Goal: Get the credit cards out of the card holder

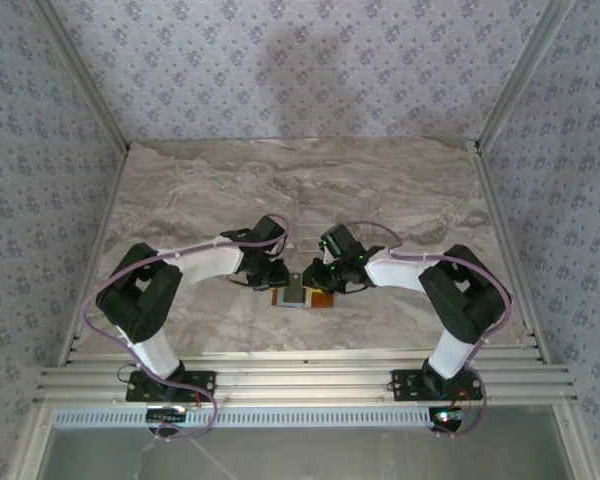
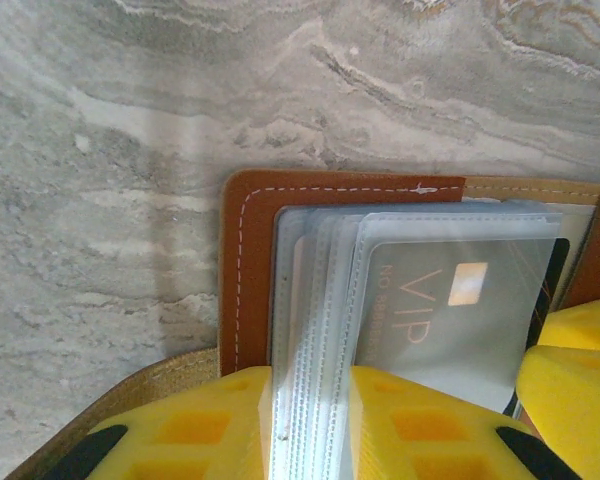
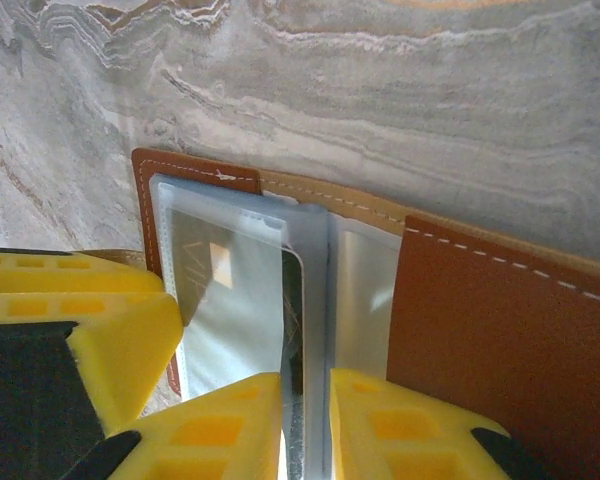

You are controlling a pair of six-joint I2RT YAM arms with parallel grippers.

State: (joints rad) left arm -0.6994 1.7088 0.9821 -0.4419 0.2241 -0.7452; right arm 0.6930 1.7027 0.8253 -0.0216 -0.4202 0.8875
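Note:
The tan-brown card holder (image 1: 305, 297) lies open on the marble table between both grippers. In the left wrist view, my left gripper (image 2: 310, 375) is part open over the holder's stack of clear plastic sleeves, next to its brown leather cover (image 2: 245, 270). A grey credit card (image 2: 460, 310) marked VIP sits inside the top sleeve. In the right wrist view, my right gripper (image 3: 305, 380) is part open over the stack of clear sleeves, where a dark credit card (image 3: 293, 320) shows beside the VIP card (image 3: 225, 290). A strip of clear sleeve lies between those fingers too.
The marble table (image 1: 300, 190) stretches away behind the holder, bounded by patterned walls and metal rails. The two grippers work almost touching: a right finger (image 2: 580, 370) shows in the left wrist view, and a left finger (image 3: 90, 330) in the right wrist view.

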